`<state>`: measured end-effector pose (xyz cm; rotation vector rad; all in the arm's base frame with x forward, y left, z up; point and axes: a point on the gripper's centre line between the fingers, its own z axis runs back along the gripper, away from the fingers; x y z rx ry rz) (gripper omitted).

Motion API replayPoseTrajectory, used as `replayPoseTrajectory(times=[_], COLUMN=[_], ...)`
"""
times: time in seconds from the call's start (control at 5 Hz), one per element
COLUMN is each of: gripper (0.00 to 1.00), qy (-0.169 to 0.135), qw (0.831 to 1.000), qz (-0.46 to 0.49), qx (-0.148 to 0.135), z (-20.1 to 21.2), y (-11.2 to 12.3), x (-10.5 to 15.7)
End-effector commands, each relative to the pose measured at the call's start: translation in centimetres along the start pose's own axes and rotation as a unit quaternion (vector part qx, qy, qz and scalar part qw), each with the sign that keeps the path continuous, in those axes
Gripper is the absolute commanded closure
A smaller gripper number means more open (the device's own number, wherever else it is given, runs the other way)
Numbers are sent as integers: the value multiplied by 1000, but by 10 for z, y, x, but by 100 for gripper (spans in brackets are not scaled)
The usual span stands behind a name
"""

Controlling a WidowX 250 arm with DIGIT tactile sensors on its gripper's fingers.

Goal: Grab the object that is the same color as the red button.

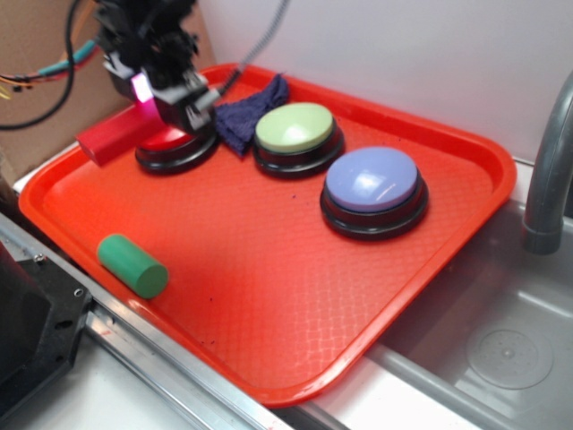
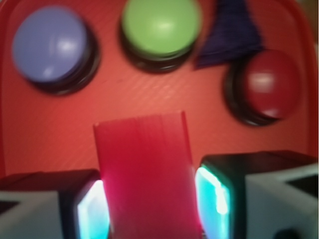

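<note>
I have the gripper [image 2: 149, 199] clamped on the red block [image 2: 144, 174], pads pressed against its two long flat sides. In the exterior view the block [image 1: 109, 136] sticks out left of the fingers, raised over the far-left corner of the orange tray [image 1: 269, 269], just beside the red button [image 1: 170, 143]. It looks rigid and light (smooth faces, so possibly slippery); I judge a hold nearer its middle would be safer.

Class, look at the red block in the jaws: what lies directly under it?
The red block hangs over the orange-red tray, with bare tray floor visible beyond it. The floor directly beneath is covered by the block itself. The red button sits to one side.
</note>
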<state>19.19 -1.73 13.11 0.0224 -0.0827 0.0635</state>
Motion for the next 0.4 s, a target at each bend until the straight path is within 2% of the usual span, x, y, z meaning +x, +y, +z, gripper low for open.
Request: replayPoseTrajectory(times=[0.0, 0.2], gripper=[100, 100], qy=[-71, -52], qw=[995, 999], qz=[64, -2], qx=[-21, -16], z=[37, 28], y=[34, 30], x=[8, 20])
